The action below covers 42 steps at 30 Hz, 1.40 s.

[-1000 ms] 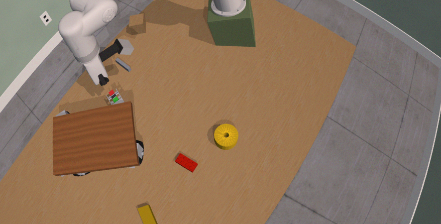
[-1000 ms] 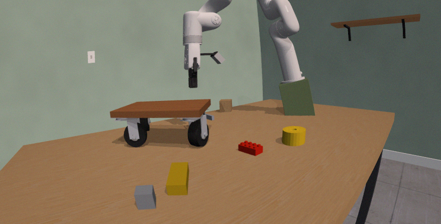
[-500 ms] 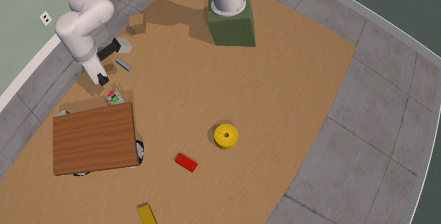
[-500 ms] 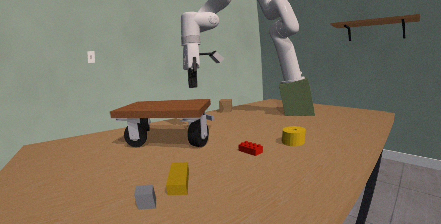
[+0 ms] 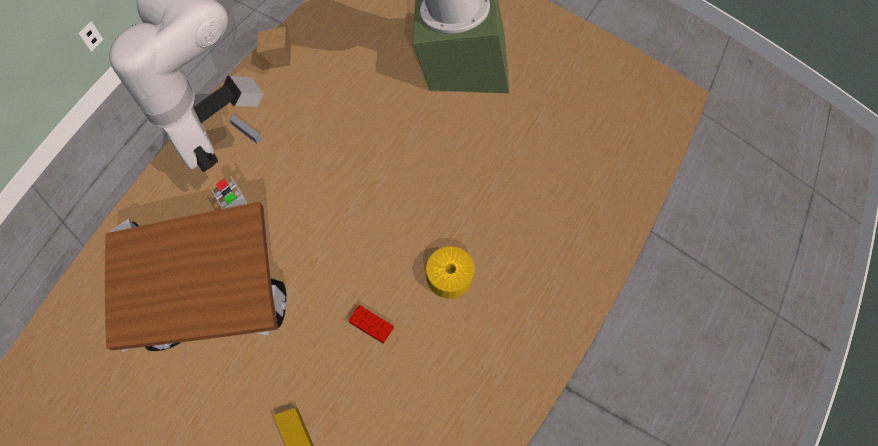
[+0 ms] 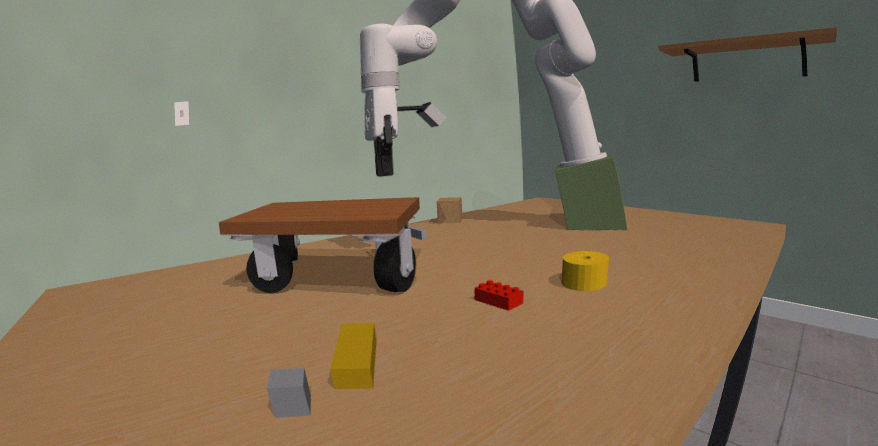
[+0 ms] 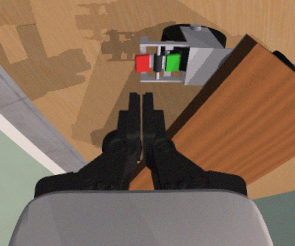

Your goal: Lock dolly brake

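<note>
Our gripper (image 7: 141,101) hangs with its fingers pressed together, holding nothing, above the brake pedal (image 7: 158,63) at the dolly (image 5: 187,274) corner. In the wrist view the pedal lies just ahead of the fingertips, its long axis running crosswise, the red end (image 7: 142,63) closest, the green end (image 7: 174,62) off to the right.

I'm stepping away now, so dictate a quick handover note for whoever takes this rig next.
Hand: shut, holding nothing, hanging in the air above the dolly's pedal corner.
Dolly: standing on its wheels on the table.
Brake pedal: sticks out past the deck's corner; red end faces away from the deck, green end towards it. Not yet touched.
Done: hand lined up near the pedal.
Left: lower, press the red end down, without shoving the dolly.
</note>
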{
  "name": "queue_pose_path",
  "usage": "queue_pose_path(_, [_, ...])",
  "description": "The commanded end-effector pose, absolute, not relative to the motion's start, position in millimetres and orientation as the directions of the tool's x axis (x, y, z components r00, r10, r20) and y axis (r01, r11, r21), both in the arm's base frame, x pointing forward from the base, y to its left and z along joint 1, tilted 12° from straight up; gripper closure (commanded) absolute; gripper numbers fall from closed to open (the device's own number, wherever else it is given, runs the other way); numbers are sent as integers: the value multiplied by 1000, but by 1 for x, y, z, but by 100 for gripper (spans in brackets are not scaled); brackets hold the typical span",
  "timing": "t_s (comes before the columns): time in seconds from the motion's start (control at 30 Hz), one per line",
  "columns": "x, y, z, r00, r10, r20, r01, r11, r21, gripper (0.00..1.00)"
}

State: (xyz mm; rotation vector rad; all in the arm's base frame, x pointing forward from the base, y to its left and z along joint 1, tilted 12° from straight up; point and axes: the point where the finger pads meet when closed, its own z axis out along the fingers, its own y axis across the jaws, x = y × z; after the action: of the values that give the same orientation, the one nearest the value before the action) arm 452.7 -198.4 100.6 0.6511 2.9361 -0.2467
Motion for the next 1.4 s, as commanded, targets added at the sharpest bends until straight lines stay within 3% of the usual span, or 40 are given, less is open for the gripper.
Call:
queue_pose_path(0.0, [454, -199, 99, -899, 408, -160, 429, 894, -132, 100])
queue_pose_path(1.37, [460, -210, 36, -899, 408, -160, 429, 894, -132, 100])
